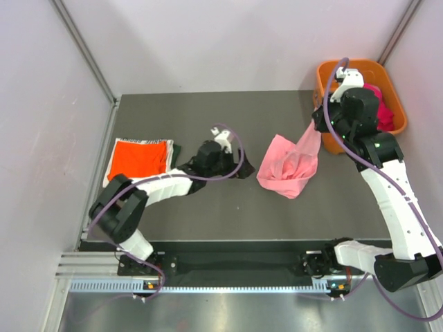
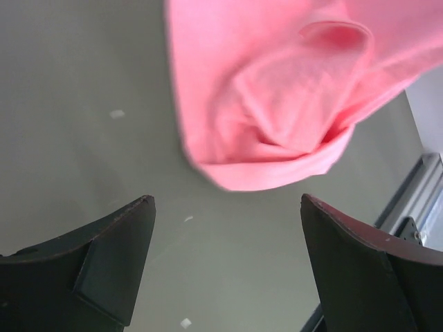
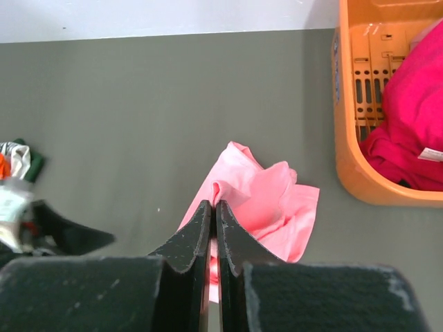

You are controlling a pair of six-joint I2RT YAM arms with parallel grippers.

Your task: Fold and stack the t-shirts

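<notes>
While right gripper pinches just 1 edge of pink t-shirt, it could slip; left gripper spread, empty.

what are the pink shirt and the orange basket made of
The light pink t-shirt looks like soft matte cloth, probably cotton knit: it crumples in loose folds and drapes. The orange slotted basket looks like rigid moulded plastic, slightly glossy, with a smooth rounded rim and regular slots.

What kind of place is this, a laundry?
Likely a robot test booth: plain white walls box in a dark table, with a left arm and right arm bolted at its edge, and an orange basket.
</notes>
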